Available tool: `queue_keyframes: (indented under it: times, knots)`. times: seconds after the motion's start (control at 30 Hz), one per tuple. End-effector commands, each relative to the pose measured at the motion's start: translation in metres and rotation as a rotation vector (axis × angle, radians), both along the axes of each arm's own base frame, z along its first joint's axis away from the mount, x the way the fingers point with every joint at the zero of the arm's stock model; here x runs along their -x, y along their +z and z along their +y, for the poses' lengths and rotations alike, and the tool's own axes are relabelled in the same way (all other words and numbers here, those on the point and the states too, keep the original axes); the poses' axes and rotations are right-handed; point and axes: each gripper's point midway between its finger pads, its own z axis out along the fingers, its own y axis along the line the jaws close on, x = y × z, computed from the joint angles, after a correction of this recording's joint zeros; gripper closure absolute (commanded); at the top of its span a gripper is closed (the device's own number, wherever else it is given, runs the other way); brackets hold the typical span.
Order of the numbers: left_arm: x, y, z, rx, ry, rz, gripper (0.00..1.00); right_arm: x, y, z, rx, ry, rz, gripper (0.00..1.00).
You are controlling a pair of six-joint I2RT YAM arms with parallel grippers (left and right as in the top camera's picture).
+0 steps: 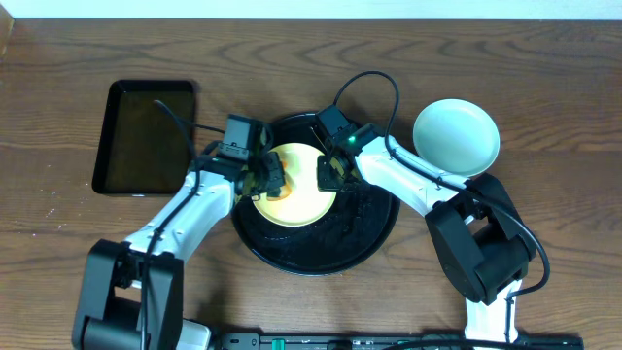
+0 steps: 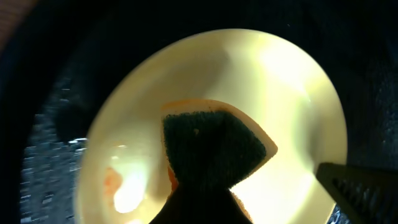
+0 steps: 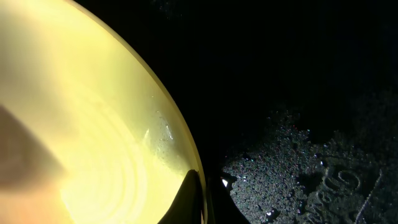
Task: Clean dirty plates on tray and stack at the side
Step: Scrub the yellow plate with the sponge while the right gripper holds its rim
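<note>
We see the round black tray [image 1: 362, 243] mid-table, a rectangular black tray [image 1: 146, 136] at its ten o'clock, and a mint-blue plate [image 1: 457, 136] on the wood at two o'clock. The yellow plate [image 1: 303, 201] lies in the round tray toward eleven o'clock. Our left gripper [image 1: 272, 180] is clamped on a dark-faced sponge [image 2: 214, 149] resting on that plate. Our right gripper [image 1: 328, 173] pinches its three o'clock rim, jaws closed.

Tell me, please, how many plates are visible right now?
2: a pale yellow plate on the round black tray, and a mint-blue plate on the table right of the tray. Another may be hidden beneath it.
</note>
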Motion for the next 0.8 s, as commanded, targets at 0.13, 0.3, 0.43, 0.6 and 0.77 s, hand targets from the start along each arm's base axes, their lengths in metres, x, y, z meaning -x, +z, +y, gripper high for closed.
queue_keyframes:
  times: [0.13,0.3,0.43,0.6,0.77]
  knots:
    - [-0.007,-0.022,-0.029,0.047,0.016,0.021,0.93,-0.002,-0.005,-0.008,0.036,-0.007,-0.007,0.99]
    - [-0.009,-0.039,-0.029,0.025,0.018,0.038,0.93,-0.001,-0.005,-0.009,0.039,-0.007,-0.003,0.99]
    - [-0.010,-0.047,-0.014,-0.057,0.045,0.036,0.92,-0.001,-0.005,-0.009,0.040,-0.007,-0.002,0.99]
    - [-0.013,-0.050,0.003,-0.137,0.078,0.022,0.92,-0.001,-0.005,-0.009,0.040,-0.007,-0.002,0.99]
    - [-0.014,-0.051,0.018,-0.144,0.114,0.044,0.92,0.000,-0.005,-0.010,0.044,-0.006,0.003,0.99]
